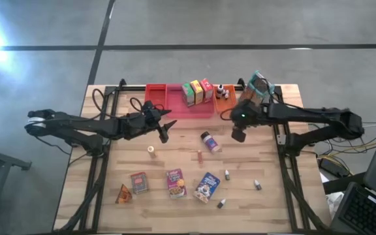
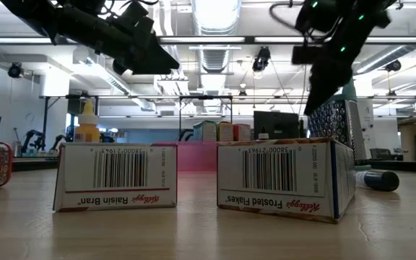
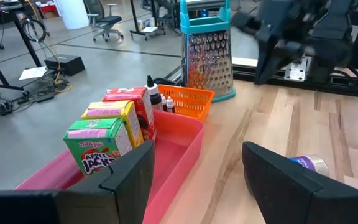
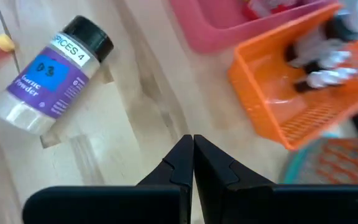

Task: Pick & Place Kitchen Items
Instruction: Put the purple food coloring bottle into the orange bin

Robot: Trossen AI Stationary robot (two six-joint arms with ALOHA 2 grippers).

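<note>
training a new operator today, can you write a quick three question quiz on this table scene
1. True or false: the right gripper is holding the spice jar.
2. How many cereal boxes stand in the pink tray? A) one B) three C) five
3. Fill in: the small dark-capped bottles already put away sit in the ______ basket.

Key
1. False. Its fingers are shut and empty, above the table between the jar and the basket; the jar lies on its side on the wood.
2. B: a green, a yellow and a red box, side by side.
3. Orange. The left gripper is open and empty near the pink tray.
</note>
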